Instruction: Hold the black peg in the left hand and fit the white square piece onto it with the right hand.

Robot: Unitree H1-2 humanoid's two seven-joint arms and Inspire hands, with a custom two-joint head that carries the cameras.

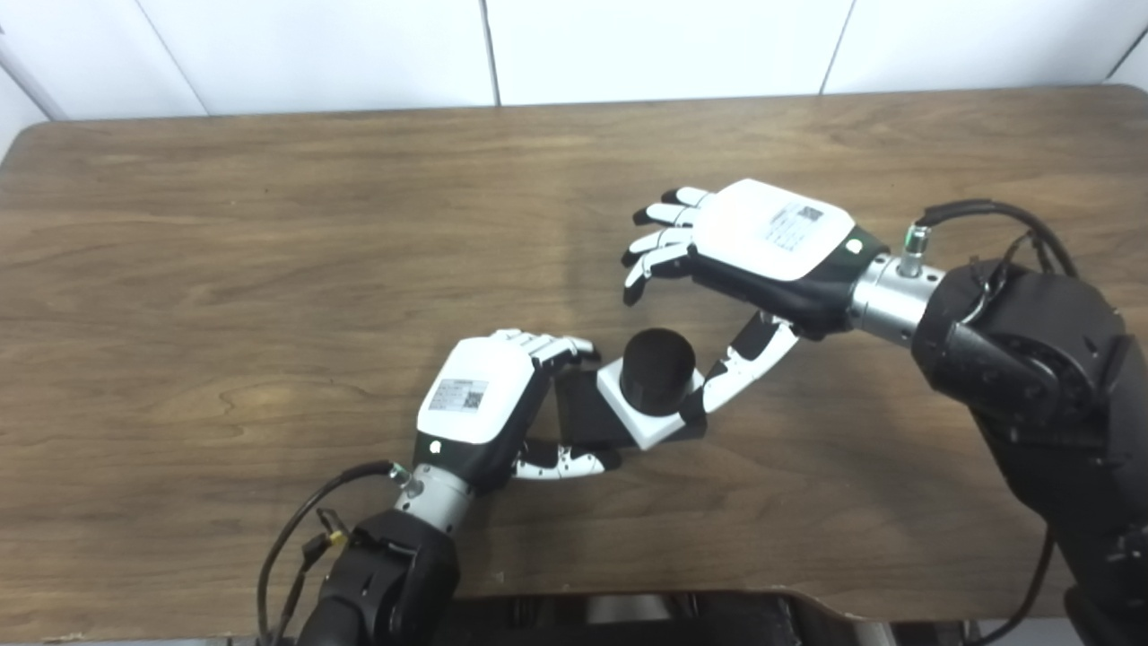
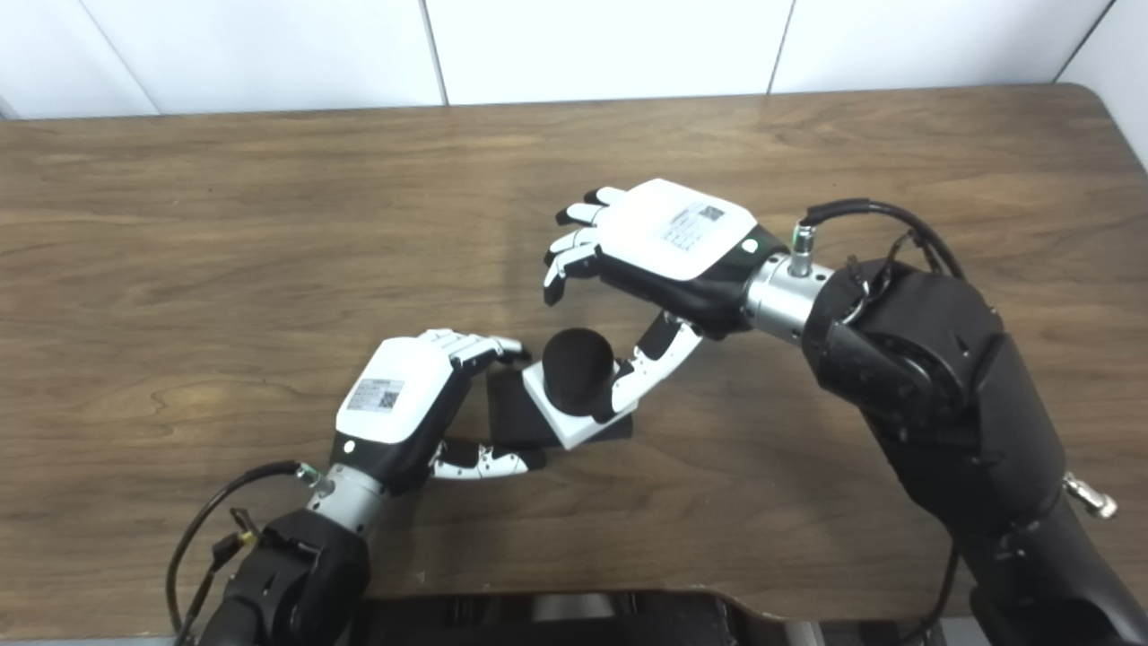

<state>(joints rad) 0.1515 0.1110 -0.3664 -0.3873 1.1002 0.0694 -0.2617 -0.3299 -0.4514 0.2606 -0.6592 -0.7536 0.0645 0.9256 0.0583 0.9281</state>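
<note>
The black peg [image 1: 657,368] is a round post on a black square base [image 1: 583,413]. The white square piece [image 1: 641,415] sits around the post, resting on the base. My left hand [image 1: 489,404] is loosely around the base, fingers over its far edge and thumb along its near edge. My right hand [image 1: 753,251] hovers just right of and above the peg with its fingers spread and curled over nothing. Its thumb tip [image 1: 708,395] rests against the right edge of the white piece.
The wooden table [image 1: 269,269] stretches wide to the left and back. Its front edge [image 1: 628,597] lies just below my left forearm. A white tiled wall [image 1: 574,45] stands behind the table.
</note>
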